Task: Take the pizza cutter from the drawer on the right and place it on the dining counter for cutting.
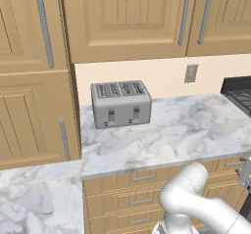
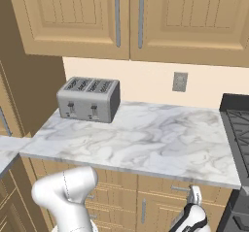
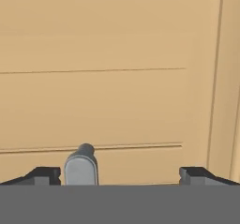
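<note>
- Far left in your left base view you've got tall oak cabinets (image 1: 34,71) with long silver bar handles, and a bit of marble top at the lower-left corner.
- Next over, the four-slot silver toaster (image 1: 121,103) sits on the marble worktop (image 1: 186,130), back against the cream wall (levers facing you).
- There's a grey wall outlet (image 1: 191,73) right of the toaster, above the worktop, and the black stove (image 1: 238,93) cuts in at the right edge.
- Under the worktop: a stack of narrow drawers (image 1: 142,198) with little silver bar handles. The arm's white elbow bulges up in front of them.
- In your right base view the gripper (image 2: 195,195) is down low, right at the cabinet front below the worktop, near a silver handle (image 2: 181,189) there.
- In the hand view, the gripper (image 3: 120,175) has its fingertips (image 3: 44,175) spread wide apart, nothing between them. A stubby silver handle end (image 3: 81,166) pokes up just inside the left tip.
- Behind it is the drawer (image 3: 108,106), a flat oak front, closed as far as you can tell. The pizza cutter can't be made out anywhere.
</note>
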You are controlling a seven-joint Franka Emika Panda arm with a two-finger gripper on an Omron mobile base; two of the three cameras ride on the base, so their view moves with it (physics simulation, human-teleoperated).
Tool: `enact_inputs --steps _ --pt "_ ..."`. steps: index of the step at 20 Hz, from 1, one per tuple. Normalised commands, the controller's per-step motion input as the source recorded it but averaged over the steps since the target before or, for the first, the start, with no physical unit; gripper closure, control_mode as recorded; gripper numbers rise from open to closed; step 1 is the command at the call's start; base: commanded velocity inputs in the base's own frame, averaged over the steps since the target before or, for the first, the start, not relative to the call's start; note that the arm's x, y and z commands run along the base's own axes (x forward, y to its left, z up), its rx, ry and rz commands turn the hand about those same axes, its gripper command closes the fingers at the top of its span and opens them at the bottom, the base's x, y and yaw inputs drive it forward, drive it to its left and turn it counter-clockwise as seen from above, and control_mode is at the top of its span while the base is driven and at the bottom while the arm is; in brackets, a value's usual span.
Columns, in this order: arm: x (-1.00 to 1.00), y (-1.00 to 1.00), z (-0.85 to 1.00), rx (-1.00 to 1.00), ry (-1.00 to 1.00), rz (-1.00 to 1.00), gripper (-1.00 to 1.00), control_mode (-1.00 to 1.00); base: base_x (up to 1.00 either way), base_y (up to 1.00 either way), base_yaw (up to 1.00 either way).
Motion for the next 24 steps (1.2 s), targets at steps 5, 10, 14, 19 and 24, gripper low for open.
enact_inputs --steps 5,10,14,19,24 --pt "0.0 0.0 0.0 0.0 0.0 -0.01 -1.0 -1.0 0.0 0.0 0.0" --pt "0.0 0.0 0.0 0.0 0.0 0.0 -1.0 -1.0 0.0 0.0 0.0" --pt "0.01 0.0 0.0 0.0 0.0 0.0 -1.0 -1.0 0.0 0.0 0.0" --pt "0.0 0.0 0.0 0.0 0.0 0.0 1.0 -1.0 0.0 0.0 0.0" --pt "0.0 0.0 0.0 0.0 0.0 0.0 1.0 -1.0 0.0 0.0 0.0"
